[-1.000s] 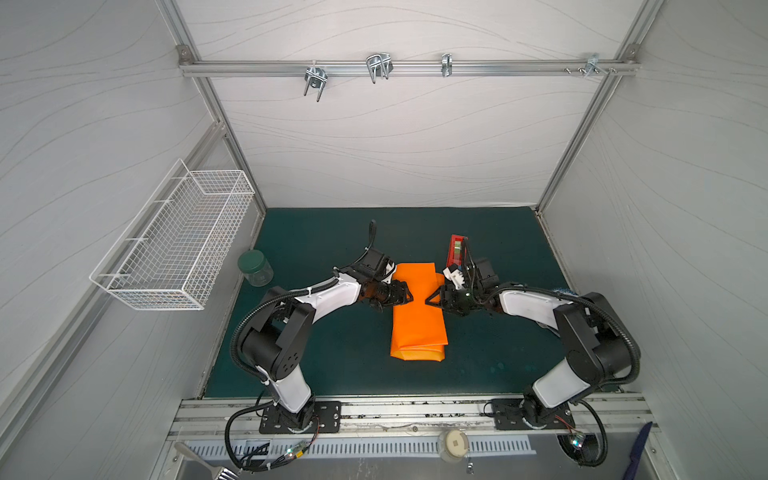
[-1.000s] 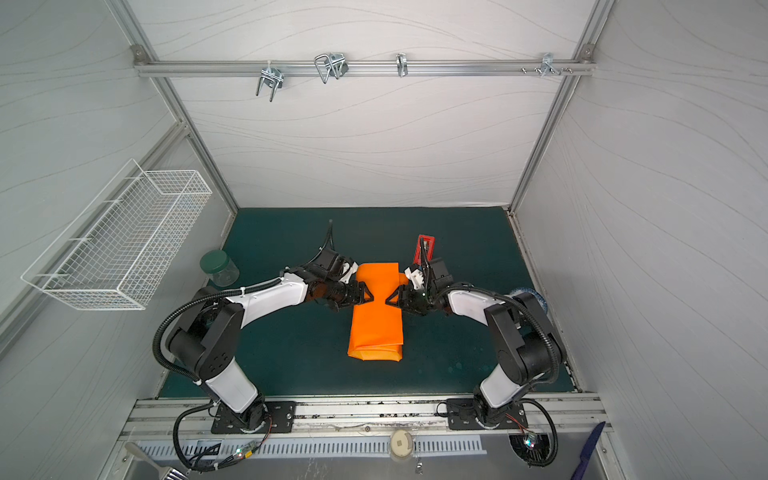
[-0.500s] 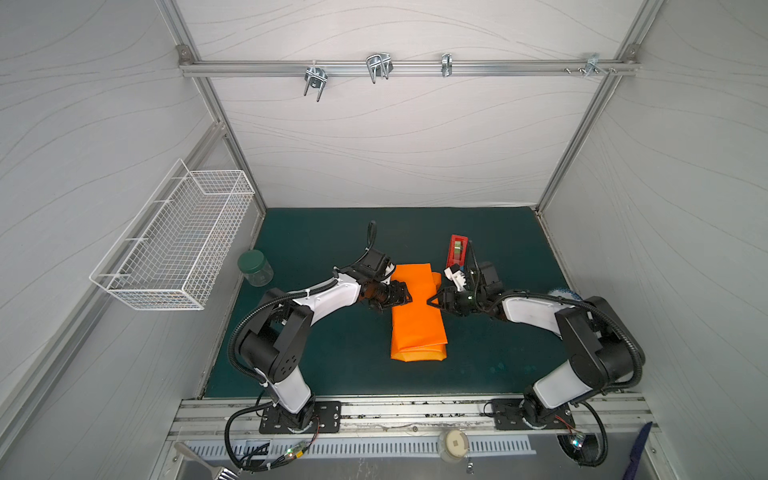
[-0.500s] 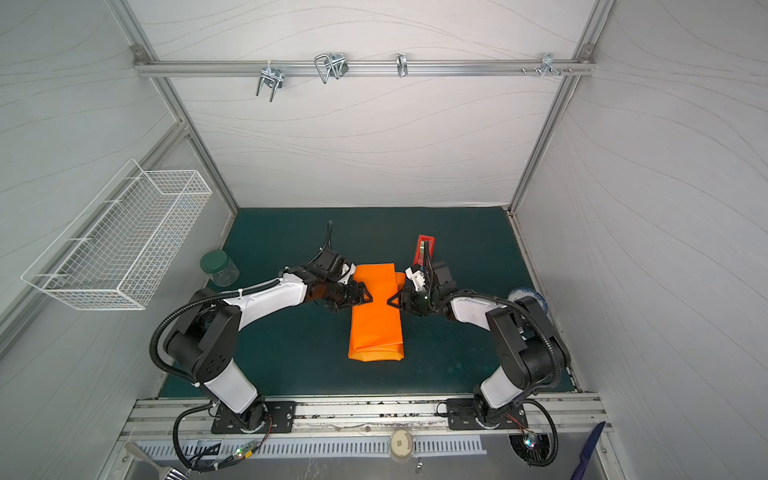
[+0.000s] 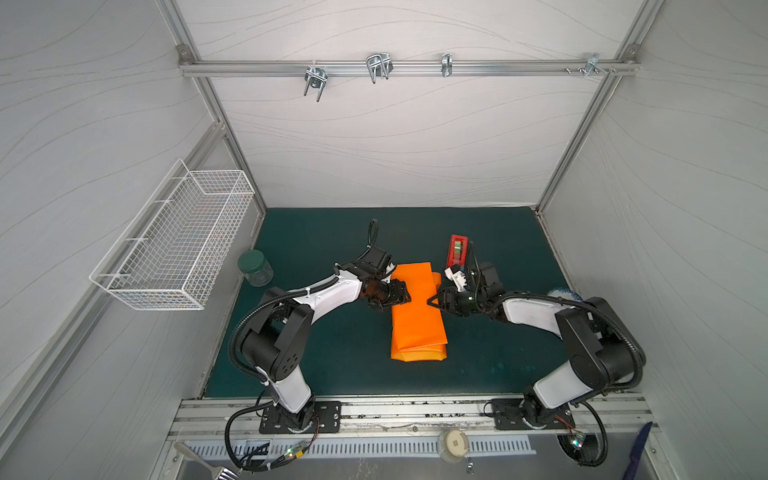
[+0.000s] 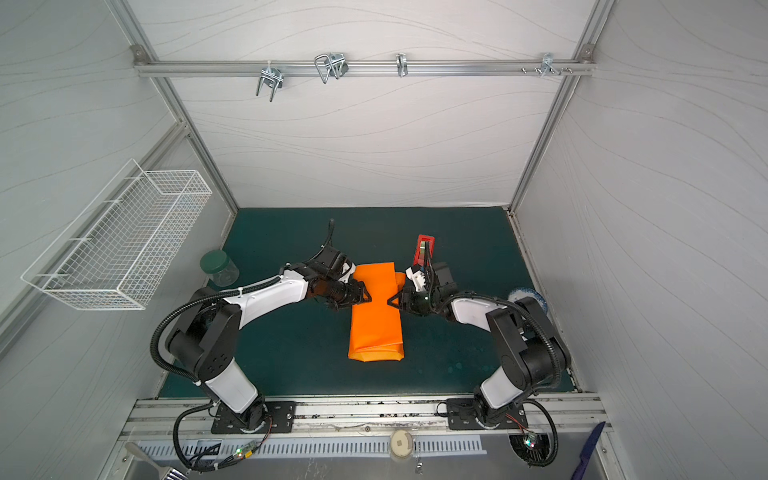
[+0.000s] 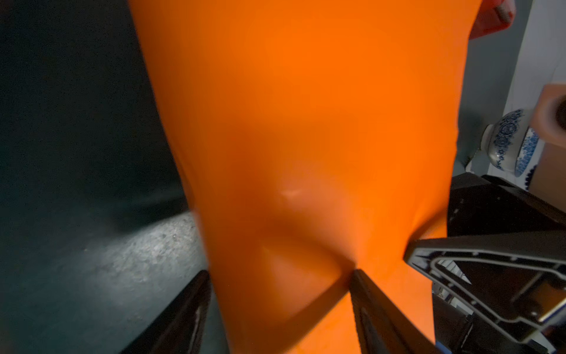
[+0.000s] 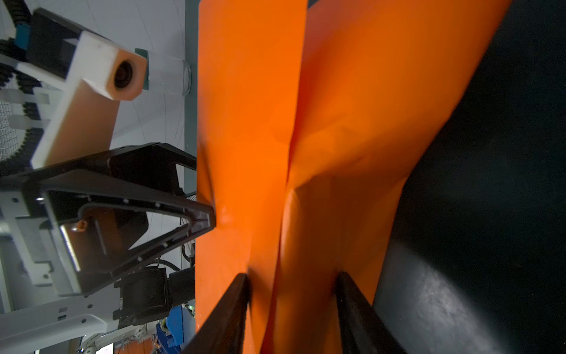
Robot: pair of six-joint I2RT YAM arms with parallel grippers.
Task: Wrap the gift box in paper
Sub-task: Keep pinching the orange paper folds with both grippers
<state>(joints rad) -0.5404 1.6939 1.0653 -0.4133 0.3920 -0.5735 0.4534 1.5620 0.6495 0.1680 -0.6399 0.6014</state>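
In the middle of the green tabletop [image 5: 324,357] the paper [image 5: 417,324] lies folded into a long orange bundle running from near to far. The gift box cannot be seen in any view, so it is impossible to tell whether it sits inside. The red tape dispenser [image 5: 456,249] stands just beyond the bundle's far right corner, its near end hidden behind the right arm's cable. Both arms reach in low from the near rail, elbows out, and meet the bundle's far half from opposite sides. The left pincer [image 5: 404,297] has its jaws apart: in the left wrist view one fingertip [image 7: 358,275] dents the paper while the other hangs off its edge over the tabletop. The right pincer [image 5: 433,301] straddles a raised fold, both fingertips against the paper in the right wrist view; whether it clamps the fold I cannot tell.
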